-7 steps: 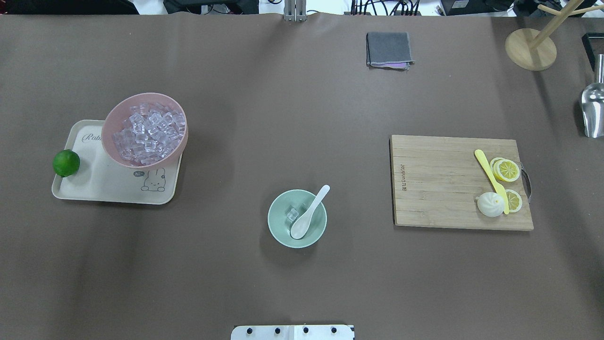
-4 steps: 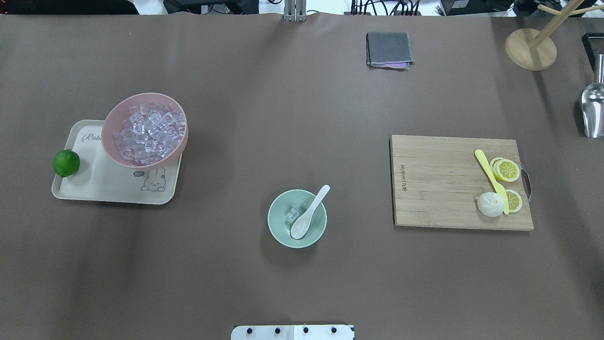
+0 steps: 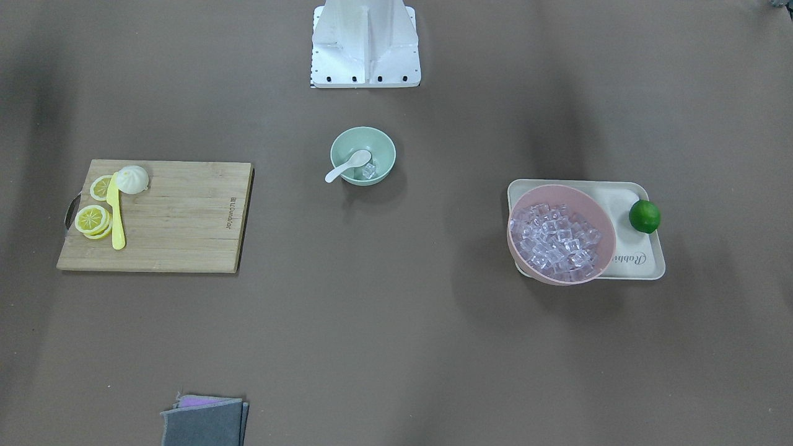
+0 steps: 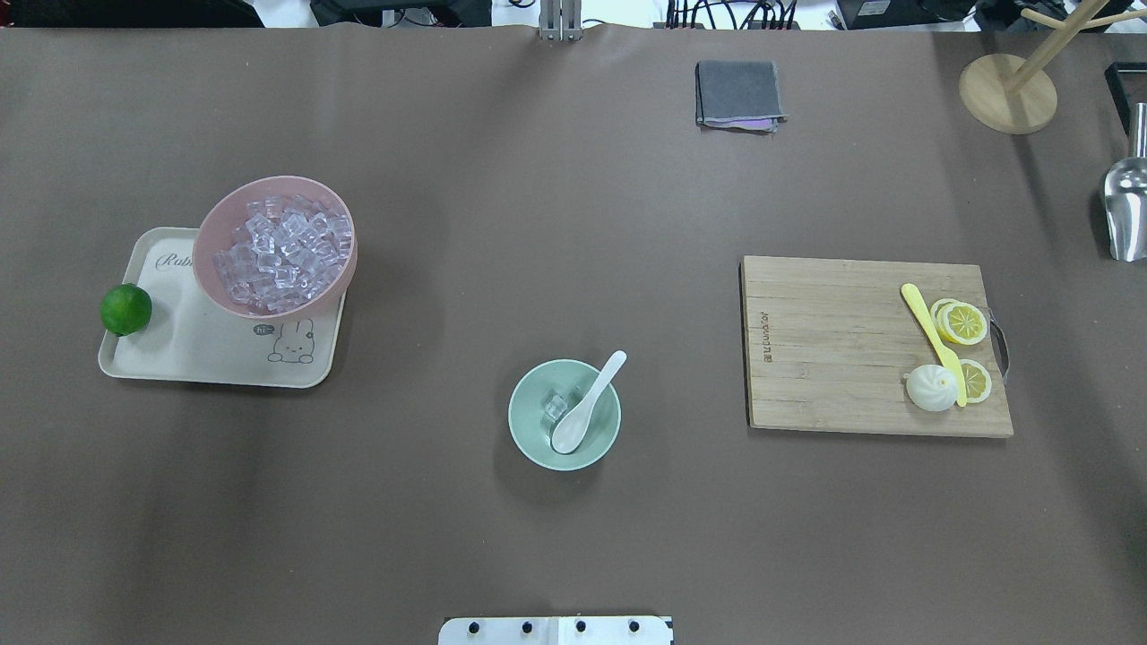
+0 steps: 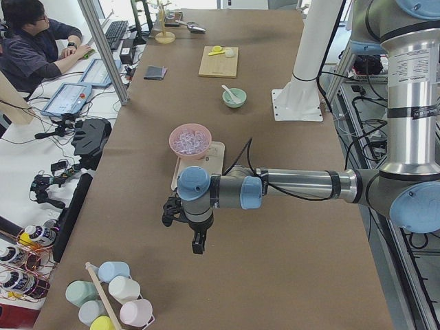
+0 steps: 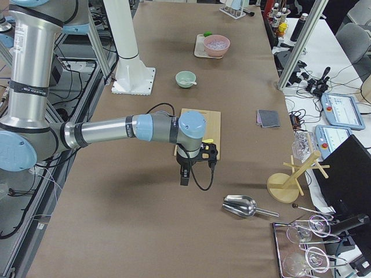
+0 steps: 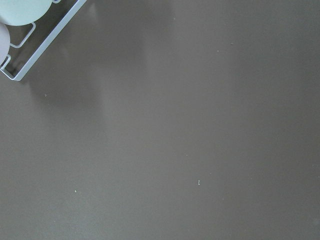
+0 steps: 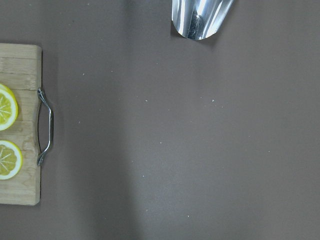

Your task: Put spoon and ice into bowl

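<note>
Opposed overhead, front views; bowl (image 4: 529, 436) in both

I read "Rab…" on the tray (image 4: 179, 354), cut off by the pink bowl (image 4: 201, 240); the cutting board (image 4: 833, 358) stamp was illegible.

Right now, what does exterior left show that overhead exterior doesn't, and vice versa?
Only exterior left: the left arm, its pincer pointing down, the cups, an operator. Only overhead: the ice lying in the bowl beside the spoon. Both: bowl, spoon, pink bowl, cutting board.
</note>
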